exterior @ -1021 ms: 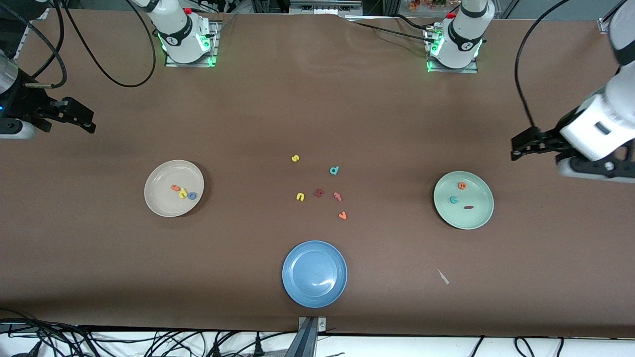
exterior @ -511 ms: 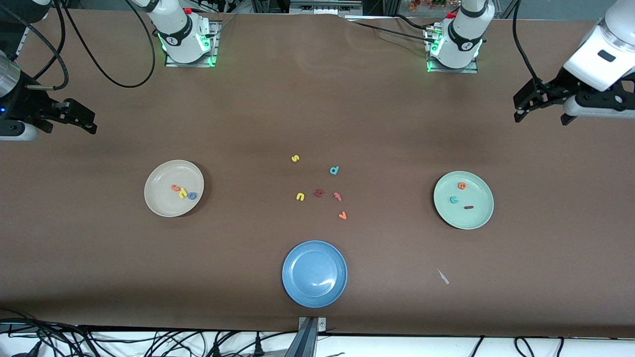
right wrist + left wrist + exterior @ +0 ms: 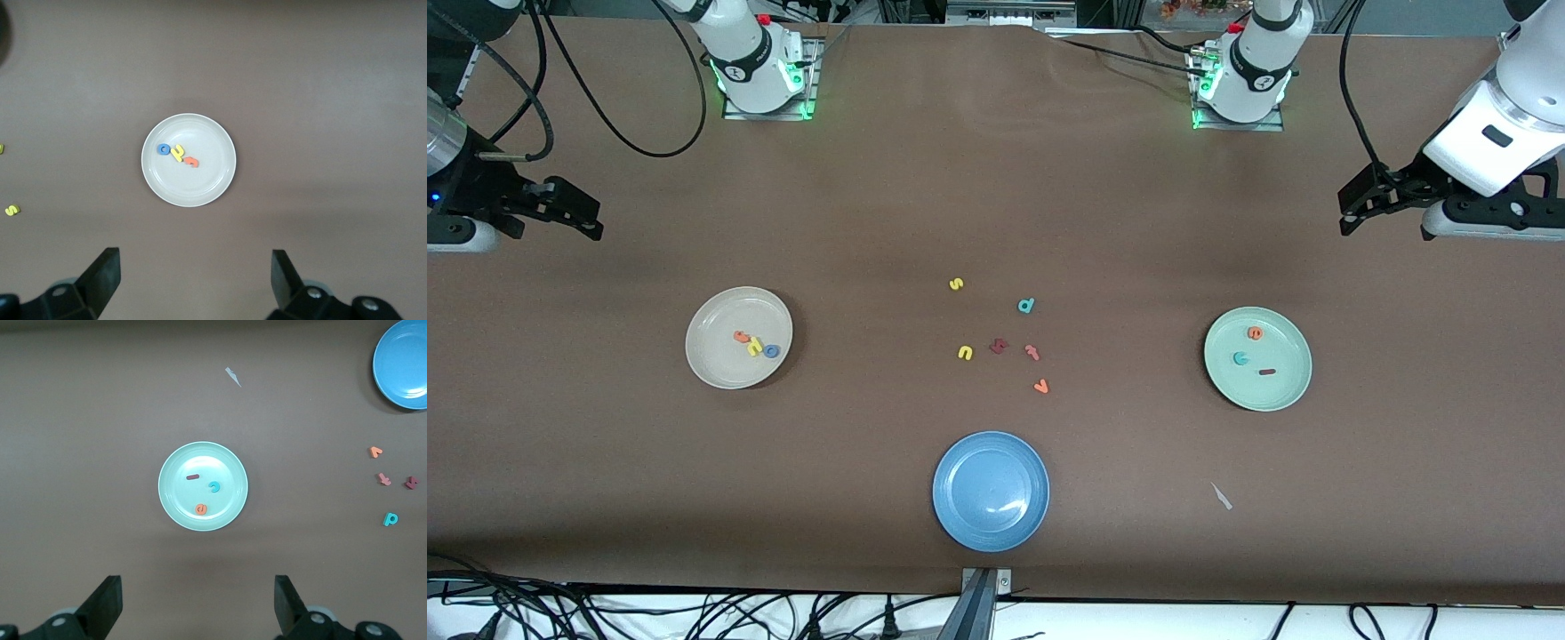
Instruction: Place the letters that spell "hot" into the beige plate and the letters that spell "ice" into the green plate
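Observation:
The beige plate [image 3: 710, 372] lies toward the right arm's end of the table. In it are the yellow "h" [image 3: 755, 346], the blue "o" [image 3: 772, 351] and the orange "t" [image 3: 741, 336]. The green plate [image 3: 1285, 391] lies toward the left arm's end and holds the orange "e" [image 3: 1255, 333], the teal "c" [image 3: 1240, 358] and the dark red "i" [image 3: 1266, 372]. My left gripper [image 3: 1348, 212] hangs open and empty above bare table near the green plate [image 3: 170, 503]. My right gripper [image 3: 594, 222] hangs open and empty above bare table near the beige plate [image 3: 217, 187].
A blue plate [image 3: 991, 491] sits near the front edge at mid-table. Between the plates lie loose letters: yellow "s" [image 3: 956, 284], teal "d" [image 3: 1026, 306], yellow "u" [image 3: 965, 353], a dark red one [image 3: 999, 346], a pink one [image 3: 1032, 352], orange "v" [image 3: 1040, 387]. A pale scrap [image 3: 1221, 496] lies nearer the camera.
My left gripper has drawn back from beside the green plate toward the arms' bases, then dipped a little. The right gripper has barely shifted. No letter has moved.

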Available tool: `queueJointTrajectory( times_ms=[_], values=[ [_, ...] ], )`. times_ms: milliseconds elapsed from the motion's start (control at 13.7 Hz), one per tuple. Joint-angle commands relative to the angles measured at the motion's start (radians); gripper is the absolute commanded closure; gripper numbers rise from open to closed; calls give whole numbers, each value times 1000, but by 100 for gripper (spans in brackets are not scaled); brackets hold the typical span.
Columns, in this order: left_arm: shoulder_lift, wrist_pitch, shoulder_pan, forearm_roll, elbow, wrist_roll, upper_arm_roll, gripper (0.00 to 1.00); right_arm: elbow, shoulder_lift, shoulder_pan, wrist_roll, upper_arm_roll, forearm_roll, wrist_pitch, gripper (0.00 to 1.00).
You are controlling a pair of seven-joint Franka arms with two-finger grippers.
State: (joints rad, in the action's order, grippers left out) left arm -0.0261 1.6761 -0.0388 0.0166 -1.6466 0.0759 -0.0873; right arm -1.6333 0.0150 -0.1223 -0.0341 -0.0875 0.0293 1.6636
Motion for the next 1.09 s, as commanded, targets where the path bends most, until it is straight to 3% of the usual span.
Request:
queueJointTrajectory(
  times_ms=[0, 1021],
  values=[
    [14, -51, -9, -32, 33, -1, 18, 0, 15, -1, -2, 13, 3, -14, -19, 0],
    [20, -159, 7, -70, 77, -73, 18, 0, 15, -1, -2, 16, 0, -12, -19, 0]
  ],
)
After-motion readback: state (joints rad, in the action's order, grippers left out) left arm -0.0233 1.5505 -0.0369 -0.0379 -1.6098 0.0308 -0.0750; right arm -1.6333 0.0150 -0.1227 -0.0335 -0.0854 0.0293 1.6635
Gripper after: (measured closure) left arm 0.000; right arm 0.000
